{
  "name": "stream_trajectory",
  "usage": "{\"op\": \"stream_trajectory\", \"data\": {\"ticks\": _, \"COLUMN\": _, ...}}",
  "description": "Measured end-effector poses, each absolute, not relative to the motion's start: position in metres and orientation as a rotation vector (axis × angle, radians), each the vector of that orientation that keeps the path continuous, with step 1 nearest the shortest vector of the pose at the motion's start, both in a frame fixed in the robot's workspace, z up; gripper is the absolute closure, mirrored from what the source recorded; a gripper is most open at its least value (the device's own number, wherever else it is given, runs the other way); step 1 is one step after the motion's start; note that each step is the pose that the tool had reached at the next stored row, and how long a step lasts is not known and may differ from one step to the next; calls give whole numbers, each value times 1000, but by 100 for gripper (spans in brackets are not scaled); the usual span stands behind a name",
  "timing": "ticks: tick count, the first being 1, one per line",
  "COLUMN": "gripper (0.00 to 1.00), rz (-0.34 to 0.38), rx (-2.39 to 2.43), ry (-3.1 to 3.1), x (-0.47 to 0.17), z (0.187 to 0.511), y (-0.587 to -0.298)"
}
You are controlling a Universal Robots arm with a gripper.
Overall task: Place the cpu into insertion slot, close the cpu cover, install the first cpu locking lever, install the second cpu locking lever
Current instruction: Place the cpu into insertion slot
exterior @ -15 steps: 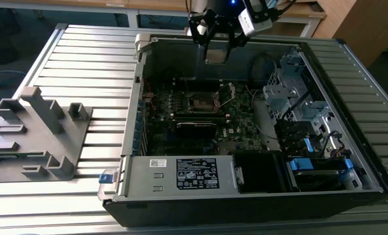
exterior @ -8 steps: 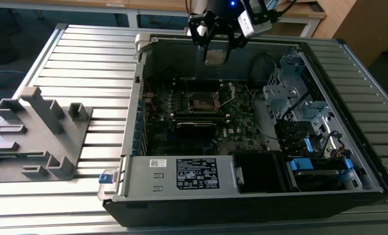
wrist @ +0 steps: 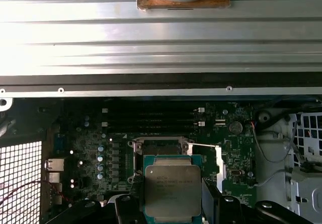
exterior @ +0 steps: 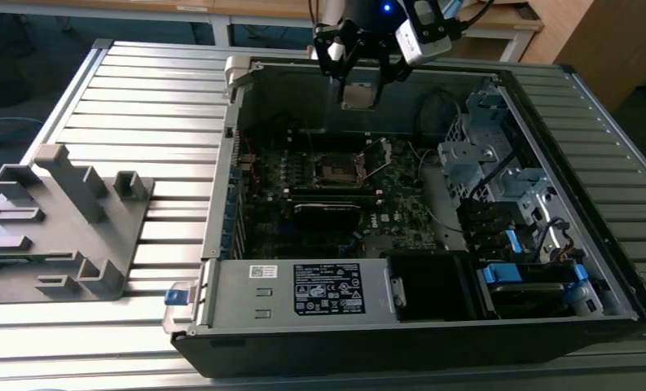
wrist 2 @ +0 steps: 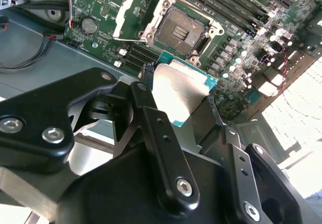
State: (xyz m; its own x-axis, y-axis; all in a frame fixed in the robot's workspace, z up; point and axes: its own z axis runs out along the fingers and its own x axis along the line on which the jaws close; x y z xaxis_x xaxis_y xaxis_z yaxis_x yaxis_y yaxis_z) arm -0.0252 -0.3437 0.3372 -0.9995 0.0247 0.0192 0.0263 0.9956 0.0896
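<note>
My gripper [exterior: 360, 85] hangs above the far side of the open computer case, shut on the cpu [exterior: 358, 96], a flat square chip with a dull metal top. In the second wrist view the cpu [wrist 2: 181, 90] sits between the black fingers [wrist 2: 146, 98], high over the board and short of the insertion slot [wrist 2: 181, 31]. The slot shows a dark centre and a silvery rim. The cpu cover [wrist 2: 125, 13] stands flipped open beside the slot. In the first wrist view the cpu [wrist: 172, 189] overlaps part of the insertion slot [wrist: 161, 146]. From the exterior view the insertion slot [exterior: 337, 169] lies below the gripper.
The case walls [exterior: 235, 122] enclose the board. A power supply [exterior: 301, 289] is at the near side, and drive cages with blue tabs [exterior: 507, 187] at the exterior view's right. Memory slots [wrist: 151, 118] run beside the socket. A grey fixture [exterior: 62, 220] stands on the slatted table [exterior: 149, 98].
</note>
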Motion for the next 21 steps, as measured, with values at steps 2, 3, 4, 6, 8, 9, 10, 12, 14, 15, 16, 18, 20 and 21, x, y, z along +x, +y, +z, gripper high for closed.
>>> {"op": "stream_trajectory", "data": {"ticks": 2, "gripper": 46, "rz": -140, "rx": -40, "ry": -3120, "x": -25, "z": 337, "y": -344}}
{"op": "stream_trajectory", "data": {"ticks": 3, "gripper": 46, "rz": -141, "rx": -40, "ry": -3120, "x": -25, "z": 337, "y": -344}}
{"op": "stream_trajectory", "data": {"ticks": 4, "gripper": 46, "rz": -141, "rx": -40, "ry": -3120, "x": -25, "z": 337, "y": -344}}
{"op": "stream_trajectory", "data": {"ticks": 6, "gripper": 46, "rz": -141, "rx": -40, "ry": -3120, "x": -25, "z": 337, "y": -344}}
{"op": "stream_trajectory", "data": {"ticks": 8, "gripper": 46, "rz": -141, "rx": -40, "ry": -3120, "x": -25, "z": 335, "y": -344}}
{"op": "stream_trajectory", "data": {"ticks": 9, "gripper": 46, "rz": -141, "rx": -40, "ry": -3120, "x": -25, "z": 334, "y": -344}}
{"op": "stream_trajectory", "data": {"ticks": 10, "gripper": 46, "rz": -141, "rx": -40, "ry": -3120, "x": -25, "z": 333, "y": -344}}
{"op": "stream_trajectory", "data": {"ticks": 12, "gripper": 46, "rz": -141, "rx": -40, "ry": -3120, "x": -25, "z": 333, "y": -344}}
{"op": "stream_trajectory", "data": {"ticks": 14, "gripper": 46, "rz": -141, "rx": -40, "ry": -3120, "x": -25, "z": 333, "y": -344}}
{"op": "stream_trajectory", "data": {"ticks": 15, "gripper": 46, "rz": -141, "rx": -40, "ry": -3120, "x": -25, "z": 332, "y": -344}}
{"op": "stream_trajectory", "data": {"ticks": 16, "gripper": 46, "rz": -141, "rx": -40, "ry": -3120, "x": -25, "z": 332, "y": -344}}
{"op": "stream_trajectory", "data": {"ticks": 18, "gripper": 46, "rz": -141, "rx": -40, "ry": -3120, "x": -25, "z": 332, "y": -344}}
{"op": "stream_trajectory", "data": {"ticks": 20, "gripper": 46, "rz": -141, "rx": -40, "ry": -3120, "x": -25, "z": 331, "y": -344}}
{"op": "stream_trajectory", "data": {"ticks": 21, "gripper": 46, "rz": -141, "rx": -40, "ry": -3120, "x": -25, "z": 330, "y": -344}}
